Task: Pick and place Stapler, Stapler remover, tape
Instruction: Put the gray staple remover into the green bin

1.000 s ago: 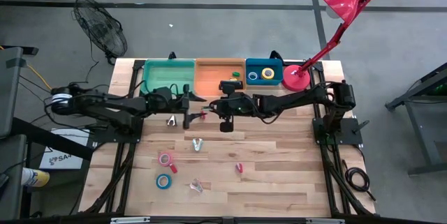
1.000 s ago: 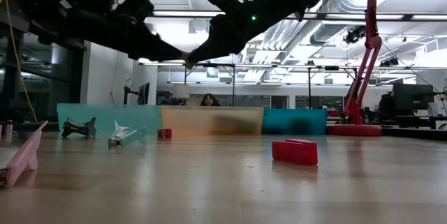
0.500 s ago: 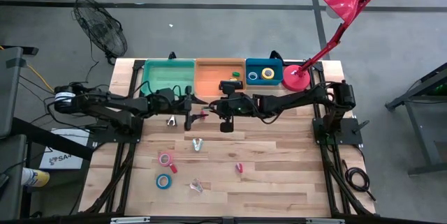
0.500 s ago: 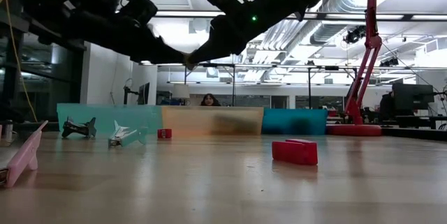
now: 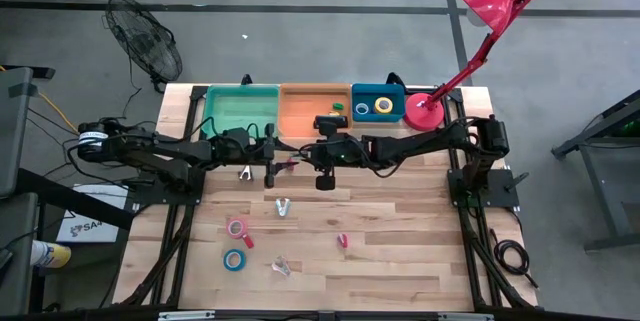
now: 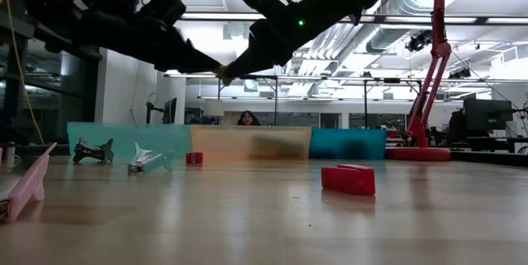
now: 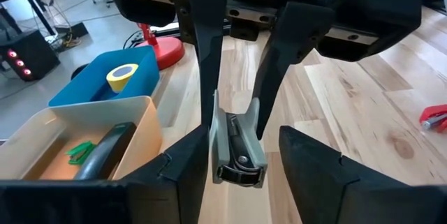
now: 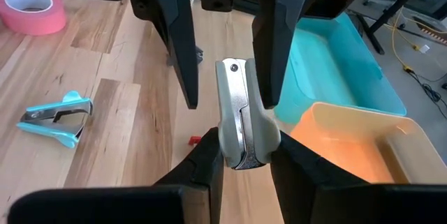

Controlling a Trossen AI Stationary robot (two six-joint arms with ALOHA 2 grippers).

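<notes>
Staple remover (image 8: 244, 123): grey and silver, held off the table at the upper middle of the high view, in front of the orange bin (image 5: 300, 111).
Long axis: runs left to right across the high view, in line with both arms. The riveted end points toward the left arm.
Right gripper (image 5: 300, 158): fingers narrow and clamped on the remover's broad end, reaching in from the right of the high view.
Left gripper (image 5: 270, 161): comes in from the left and meets the right one tip to tip. Its fingers (image 8: 178, 42) straddle the riveted end, with a gap still showing on at least one side.
Stapler (image 5: 328, 121): black, lying in the orange bin at its right side.
Tape: a yellow roll (image 5: 384, 107) sits in the blue bin (image 5: 395, 91). A pink roll (image 5: 237, 227) and a blue roll (image 5: 234, 259) lie flat on the table (image 5: 400, 251) at lower left.
Other remover (image 8: 56, 116): light blue, lying on the table below the grippers in the high view.
Green bin (image 5: 240, 111): upper left, beside the orange one.
</notes>
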